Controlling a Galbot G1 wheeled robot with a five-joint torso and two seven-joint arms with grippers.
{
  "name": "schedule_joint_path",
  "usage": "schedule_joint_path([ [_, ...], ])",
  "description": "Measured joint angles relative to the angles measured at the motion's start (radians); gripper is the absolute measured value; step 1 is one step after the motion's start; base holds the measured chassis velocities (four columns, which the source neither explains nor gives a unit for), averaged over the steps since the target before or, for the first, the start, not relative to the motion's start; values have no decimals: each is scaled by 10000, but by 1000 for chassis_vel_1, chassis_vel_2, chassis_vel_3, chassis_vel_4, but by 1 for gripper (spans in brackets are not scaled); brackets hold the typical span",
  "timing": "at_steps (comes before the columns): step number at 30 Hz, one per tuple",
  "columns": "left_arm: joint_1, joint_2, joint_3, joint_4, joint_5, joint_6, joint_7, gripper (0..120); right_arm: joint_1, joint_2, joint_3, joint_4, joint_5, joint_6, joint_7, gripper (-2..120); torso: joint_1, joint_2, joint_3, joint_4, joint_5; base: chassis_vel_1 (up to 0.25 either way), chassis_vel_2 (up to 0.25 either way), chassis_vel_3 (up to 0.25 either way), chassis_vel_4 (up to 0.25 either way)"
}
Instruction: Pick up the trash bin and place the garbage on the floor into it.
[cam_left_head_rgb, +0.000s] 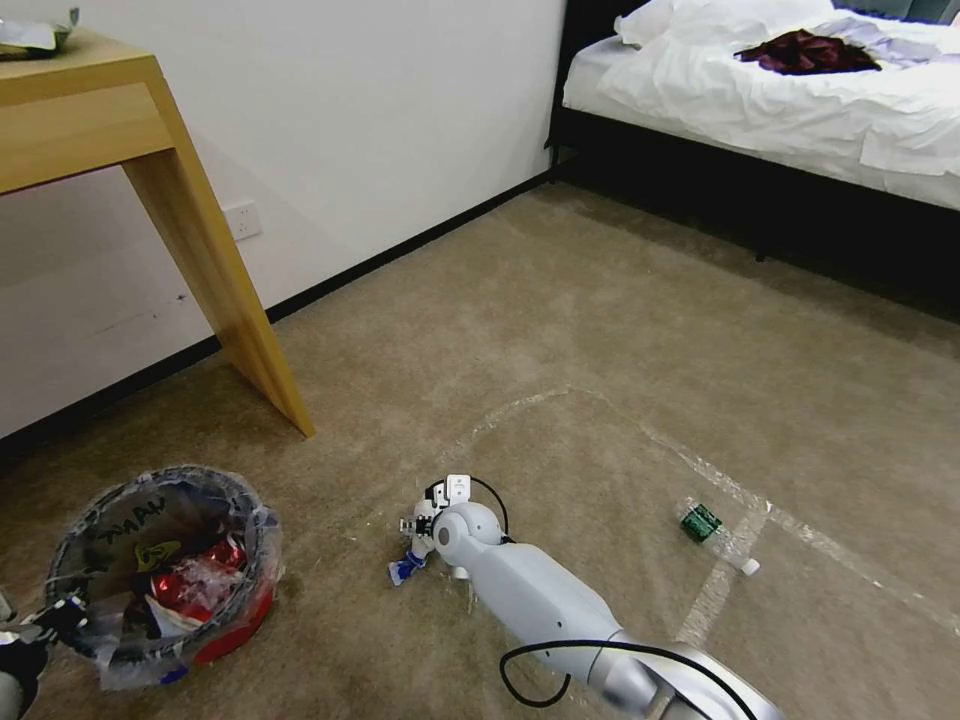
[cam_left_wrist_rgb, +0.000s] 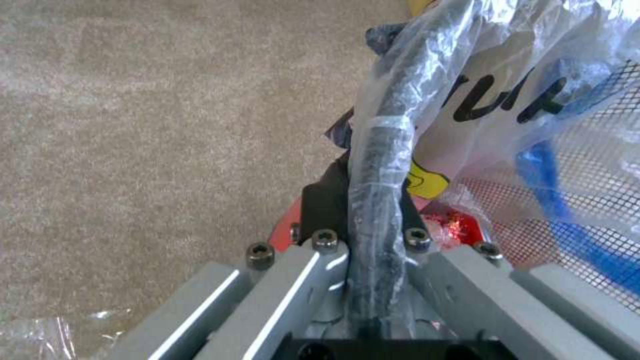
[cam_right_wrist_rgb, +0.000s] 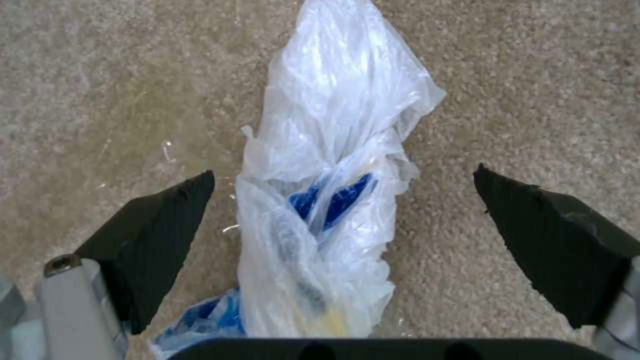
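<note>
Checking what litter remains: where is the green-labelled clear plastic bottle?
In the head view, the green-labelled clear plastic bottle lies on the beige carpet to the robot's right, beside a tape line, right of the right end effector.

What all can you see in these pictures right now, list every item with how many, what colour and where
trash bin: one, red, clear bag liner, floor at near left
litter in bin: several pieces, red, yellow
clear plastic wrapper: one, clear with blue, on carpet between right fingertips
bottle: one, clear, green label, lying on floor by tape line
floor: beige carpet, clear tape lines
desk: one, wooden, far left by wall
bed: one, white sheets, dark red cloth on top, far right
left gripper: closed on bin rim
right gripper: open, straddling wrapper
</note>
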Motion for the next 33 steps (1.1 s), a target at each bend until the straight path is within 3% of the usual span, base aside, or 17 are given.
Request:
schedule_joint_path([
  [8, 23, -28, -19, 0, 6, -15, 17, 0, -23, -4, -41, -153, -125, 1, -102, 98, 0, 0, 0, 1, 0, 0, 0, 0, 0],
  [21, 28, -19, -20, 46, 43, -86, 70, 0, -40, -6, -79, -465, -340, 70, -236, 85, 0, 0, 0, 1, 0, 0, 0, 0, 0],
  [33, 2, -23, 1, 60, 90, -98, 83, 0, -91, -15, -109, -426, -504, 146, -203, 54, 0, 1, 0, -5, -4, 0, 0, 0, 0],
])
